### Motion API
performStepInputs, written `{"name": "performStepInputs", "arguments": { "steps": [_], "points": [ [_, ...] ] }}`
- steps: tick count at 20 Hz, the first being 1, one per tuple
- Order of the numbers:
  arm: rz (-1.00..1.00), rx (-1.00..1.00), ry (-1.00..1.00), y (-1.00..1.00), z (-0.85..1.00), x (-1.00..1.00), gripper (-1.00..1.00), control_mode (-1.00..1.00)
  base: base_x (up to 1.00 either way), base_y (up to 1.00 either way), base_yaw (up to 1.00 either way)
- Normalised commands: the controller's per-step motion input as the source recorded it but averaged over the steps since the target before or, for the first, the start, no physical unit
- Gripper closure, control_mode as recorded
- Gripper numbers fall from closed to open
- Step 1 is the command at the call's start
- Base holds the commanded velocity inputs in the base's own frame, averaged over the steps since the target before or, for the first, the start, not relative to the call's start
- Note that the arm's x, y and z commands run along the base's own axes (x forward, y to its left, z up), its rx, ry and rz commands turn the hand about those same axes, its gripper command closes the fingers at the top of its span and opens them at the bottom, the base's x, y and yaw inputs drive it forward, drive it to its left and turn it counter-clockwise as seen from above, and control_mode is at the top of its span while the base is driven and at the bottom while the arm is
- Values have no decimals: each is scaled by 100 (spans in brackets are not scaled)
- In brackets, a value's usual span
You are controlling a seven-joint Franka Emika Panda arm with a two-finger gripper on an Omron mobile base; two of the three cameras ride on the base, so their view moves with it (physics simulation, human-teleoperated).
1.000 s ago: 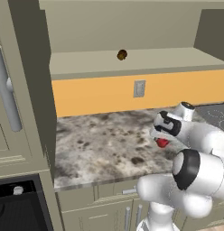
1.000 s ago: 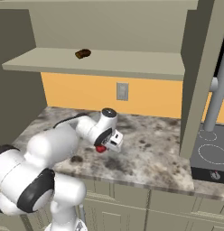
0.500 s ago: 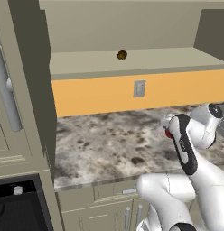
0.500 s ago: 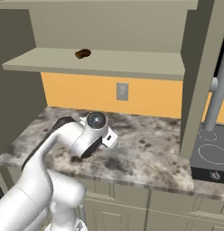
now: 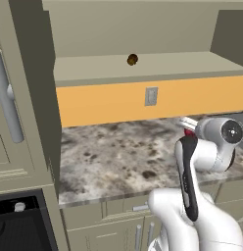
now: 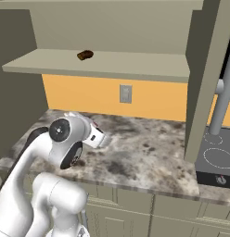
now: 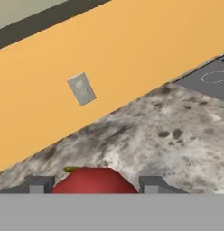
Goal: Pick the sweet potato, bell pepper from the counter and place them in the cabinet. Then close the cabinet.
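The red bell pepper sits between my two fingertips, so my gripper is shut on it, held above the marbled counter and facing the orange wall. A sliver of the bell pepper shows at the hand above the counter. My gripper hangs over the counter's left part. The brown sweet potato lies on the open cabinet's shelf; from the other side the sweet potato rests towards the left of the cabinet shelf.
A grey wall outlet is straight ahead of the hand. The open cabinet door with its silver bar handle stands at the right above a black cooktop. Another door and handle flank the left.
The arm has swung and folded, its elbow dropping in front of the base. The hand has risen slightly over the counter with the bell pepper still in it.
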Motion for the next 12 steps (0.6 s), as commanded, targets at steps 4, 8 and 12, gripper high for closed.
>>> {"name": "performStepInputs", "arguments": {
  "steps": [4,8,12],
  "points": [
    [-10,-6,1,0,100,-40,100,-100,0,0,0],
    [-1,-2,8,0,100,-57,100,-100,0,0,0],
    [0,0,6,0,100,-63,100,-100,0,0,0]
  ]
}}
